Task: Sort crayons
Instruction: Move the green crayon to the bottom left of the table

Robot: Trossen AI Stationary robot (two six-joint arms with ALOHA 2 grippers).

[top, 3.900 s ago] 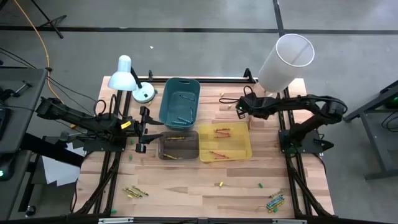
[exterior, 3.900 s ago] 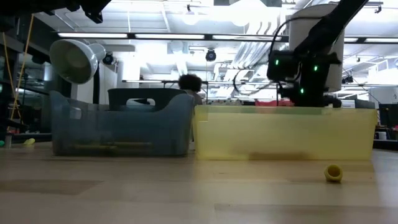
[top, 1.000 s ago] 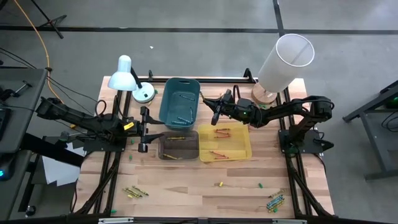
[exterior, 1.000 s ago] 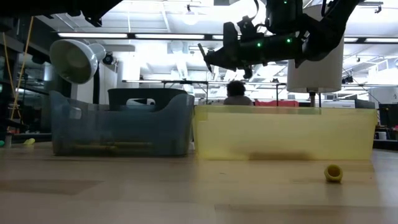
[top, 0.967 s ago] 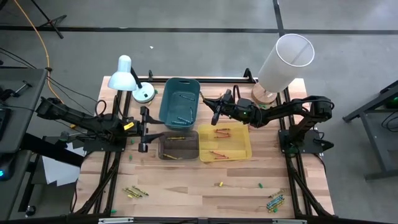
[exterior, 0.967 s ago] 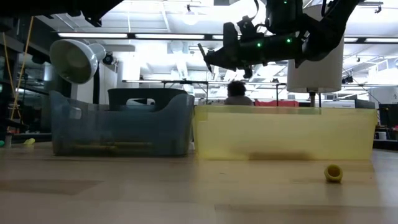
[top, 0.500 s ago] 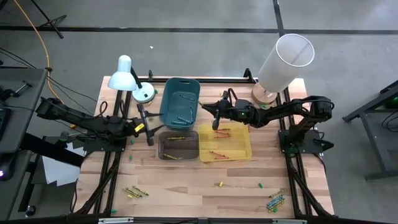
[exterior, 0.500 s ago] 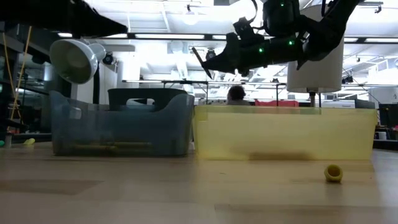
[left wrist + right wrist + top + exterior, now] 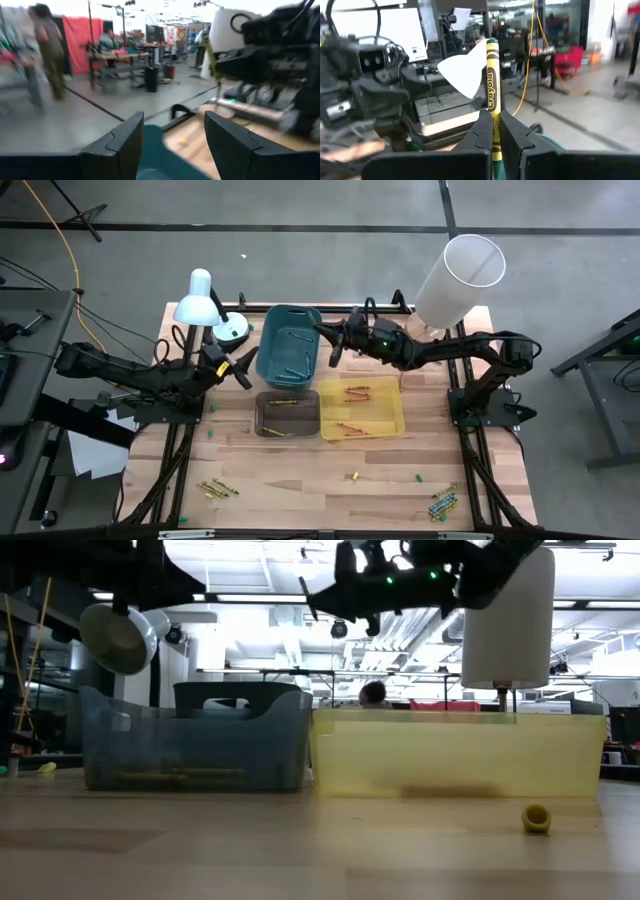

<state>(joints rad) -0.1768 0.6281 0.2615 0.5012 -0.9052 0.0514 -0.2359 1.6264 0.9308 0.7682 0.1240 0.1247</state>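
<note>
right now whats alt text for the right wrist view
The right gripper is shut on an upright yellow and green Crayola crayon. Behind it are the white desk lamp shade, the left arm and a blurred workshop.

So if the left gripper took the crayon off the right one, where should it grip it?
Probably the free end of the crayon: the right gripper is shut on its lower part, and the rest sticks out straight past that grip. Come from the tip side, jaws across the stick. The left gripper is open, across the bin.
</note>
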